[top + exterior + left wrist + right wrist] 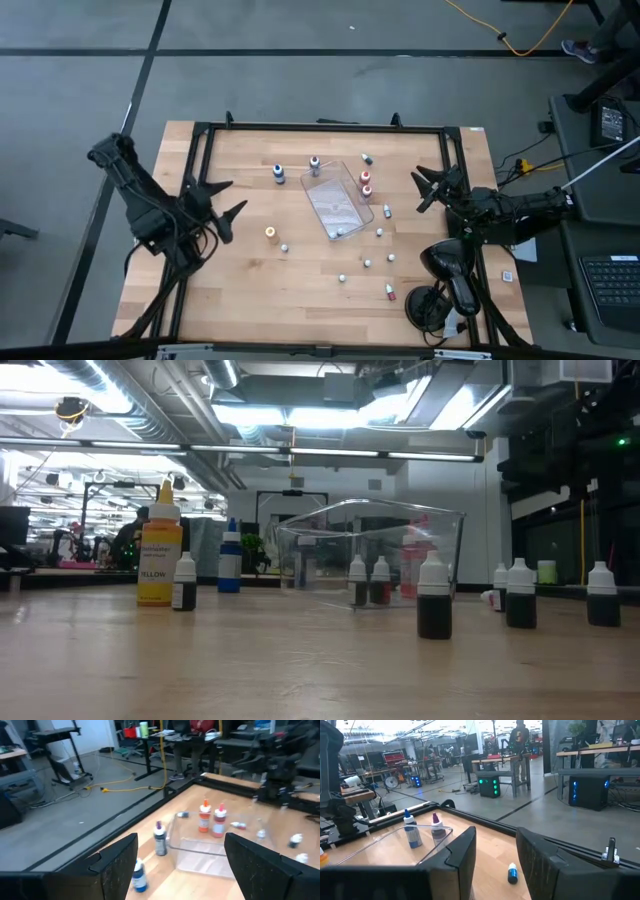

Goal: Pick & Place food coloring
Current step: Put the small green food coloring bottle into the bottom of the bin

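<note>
Several tiny food coloring bottles stand scattered on the wooden table around a clear plastic tray. A blue one and a dark one stand at the tray's far-left side. Two red-orange ones stand at its right edge. A yellow one stands to its near left. Small dark white-capped ones stand near right of the tray, and one lies on its side. My left gripper is open, left of the tray. My right gripper is open, right of it. Neither touches anything.
The table has a black frame rail along its far edge and sides. A pink bottle lies on its side near the near edge, beside a black device at the near right corner. In the low view the yellow bottle stands tallest.
</note>
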`<state>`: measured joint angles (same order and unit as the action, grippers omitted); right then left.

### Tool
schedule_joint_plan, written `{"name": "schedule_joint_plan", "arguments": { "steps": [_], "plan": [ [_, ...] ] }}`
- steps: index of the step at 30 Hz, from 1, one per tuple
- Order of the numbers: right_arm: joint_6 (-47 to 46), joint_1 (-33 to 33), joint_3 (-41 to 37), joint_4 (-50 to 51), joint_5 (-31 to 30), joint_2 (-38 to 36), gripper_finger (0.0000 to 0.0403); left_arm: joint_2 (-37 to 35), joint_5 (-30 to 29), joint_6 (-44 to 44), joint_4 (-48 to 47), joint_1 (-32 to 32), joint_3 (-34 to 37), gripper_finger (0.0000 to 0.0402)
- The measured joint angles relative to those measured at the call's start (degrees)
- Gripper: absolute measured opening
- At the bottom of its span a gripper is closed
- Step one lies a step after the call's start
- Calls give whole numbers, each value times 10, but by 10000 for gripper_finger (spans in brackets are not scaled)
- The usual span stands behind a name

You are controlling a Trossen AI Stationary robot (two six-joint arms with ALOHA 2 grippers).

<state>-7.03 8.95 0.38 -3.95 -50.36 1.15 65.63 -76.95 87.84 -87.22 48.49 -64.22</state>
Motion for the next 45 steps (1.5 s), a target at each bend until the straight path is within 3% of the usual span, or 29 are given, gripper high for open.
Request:
{"name": "schedule_joint_plan", "arguments": {
  "steps": [9, 12, 14, 16, 19, 22, 29, 36, 45],
  "plan": [
    [0, 0, 0, 0, 0, 0, 142, -72, 23, -68, 10, -98, 66, 290],
    [0, 0, 0, 0, 0, 0, 142, -72, 41, -151, 66, -139, 66, 290],
    [0, 0, 0, 0, 0, 0, 142, -71, 64, -260, 150, -162, 65, 290],
    [0, 0, 0, 0, 0, 0, 142, -62, 120, -419, 260, -192, 65, 290],
    [0, 0, 0, 0, 0, 0, 142, -40, 275, -645, 426, -252, 65, 290],
    [0, 0, 0, 0, 0, 0, 142, -10, 419, -719, 508, -307, 61, 290],
    [0, 0, 0, 0, 0, 0, 142, 99, 588, -793, 465, -380, -22, 290],
    [0, 0, 0, 0, 0, 0, 142, 198, 665, -841, 380, -399, -106, 290],
    [0, 0, 0, 0, 0, 0, 142, 308, 745, -857, 314, -392, -148, 290]
  ]
}}
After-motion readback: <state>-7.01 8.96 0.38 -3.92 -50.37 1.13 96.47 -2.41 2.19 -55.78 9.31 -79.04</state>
